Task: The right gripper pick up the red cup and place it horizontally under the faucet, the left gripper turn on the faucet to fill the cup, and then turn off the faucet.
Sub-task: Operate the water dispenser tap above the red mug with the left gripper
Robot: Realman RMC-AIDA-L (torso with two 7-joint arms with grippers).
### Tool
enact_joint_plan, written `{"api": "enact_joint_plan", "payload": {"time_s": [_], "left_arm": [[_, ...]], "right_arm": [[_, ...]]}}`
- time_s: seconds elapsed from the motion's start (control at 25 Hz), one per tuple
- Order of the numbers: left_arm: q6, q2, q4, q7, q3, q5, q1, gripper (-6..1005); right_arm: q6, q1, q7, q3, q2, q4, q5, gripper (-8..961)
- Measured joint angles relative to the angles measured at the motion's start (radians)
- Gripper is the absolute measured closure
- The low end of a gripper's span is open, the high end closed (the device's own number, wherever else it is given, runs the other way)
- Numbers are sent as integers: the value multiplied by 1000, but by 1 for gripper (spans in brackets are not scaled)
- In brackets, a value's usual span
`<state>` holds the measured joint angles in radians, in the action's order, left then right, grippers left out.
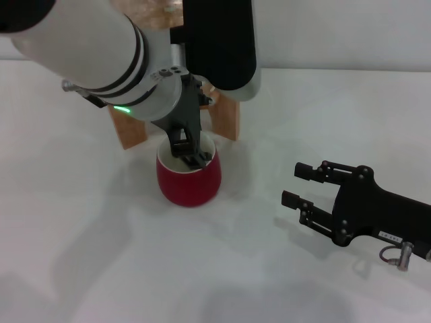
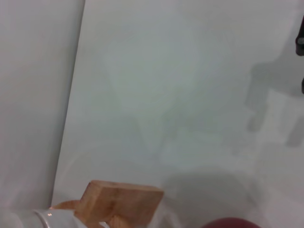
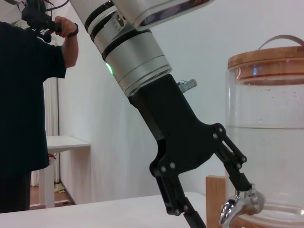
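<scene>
The red cup stands upright on the white table between the legs of the wooden stand; a sliver of the cup shows in the left wrist view. My left gripper hangs right over the cup's mouth and hides the faucet in the head view. In the right wrist view the left gripper is open, one finger resting on top of the chrome faucet at the foot of the water jar. My right gripper hangs part open and empty above the table, to the right of the cup.
The jar carries a wooden lid and holds water. A person in dark clothes stands beyond the table, with a small white table nearby. The wooden stand also shows in the left wrist view.
</scene>
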<state>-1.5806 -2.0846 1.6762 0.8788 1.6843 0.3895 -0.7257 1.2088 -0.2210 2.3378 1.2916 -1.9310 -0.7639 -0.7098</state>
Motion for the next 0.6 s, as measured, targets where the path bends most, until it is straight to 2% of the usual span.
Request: {"api": "enact_joint_plan", "payload": {"time_s": [0.6], "left_arm": [[28, 0, -34, -3, 2, -9, -24, 112]], "right_arm": [[2, -1, 0, 2, 1, 0, 0, 486]]}}
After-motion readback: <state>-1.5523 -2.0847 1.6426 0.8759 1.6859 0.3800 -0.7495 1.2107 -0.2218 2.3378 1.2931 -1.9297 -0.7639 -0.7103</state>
